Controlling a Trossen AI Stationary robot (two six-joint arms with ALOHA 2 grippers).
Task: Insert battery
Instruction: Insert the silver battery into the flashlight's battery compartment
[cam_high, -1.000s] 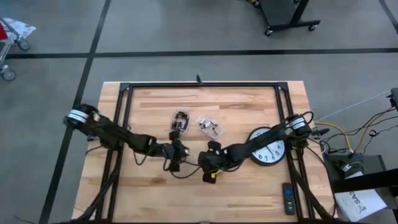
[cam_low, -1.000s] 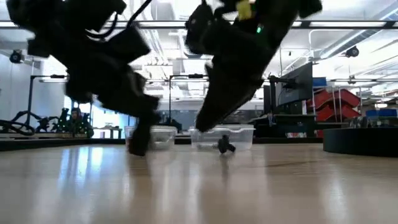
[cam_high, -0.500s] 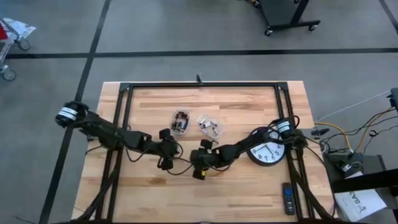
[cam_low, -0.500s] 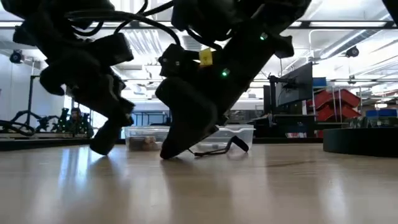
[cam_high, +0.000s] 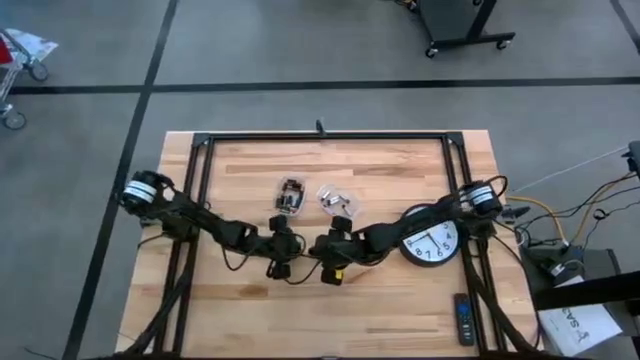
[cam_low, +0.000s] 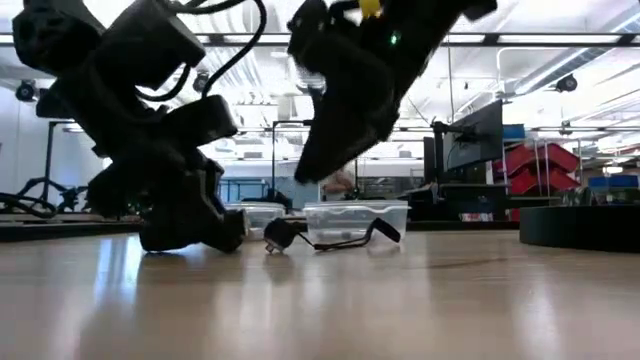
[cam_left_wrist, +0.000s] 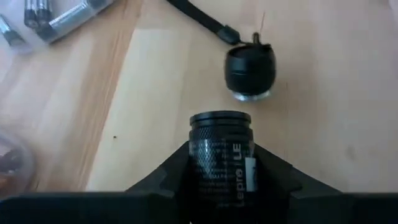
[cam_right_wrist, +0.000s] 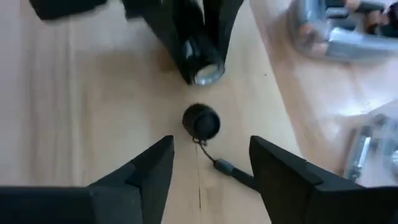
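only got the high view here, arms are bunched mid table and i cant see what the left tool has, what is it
Observer: The left tool is shut on a black flashlight body, open end facing out.
Operator: where's its end cap
Observer: The cap lies loose on the wood just ahead of the body, apart from it, with a black lanyard attached.
Operator: right tool holding anything
Observer: No. The right tool is open and empty, above the cap.
Operator: batteries?
Observer: In a clear plastic tub beside the flashlight body; none is in either tool.
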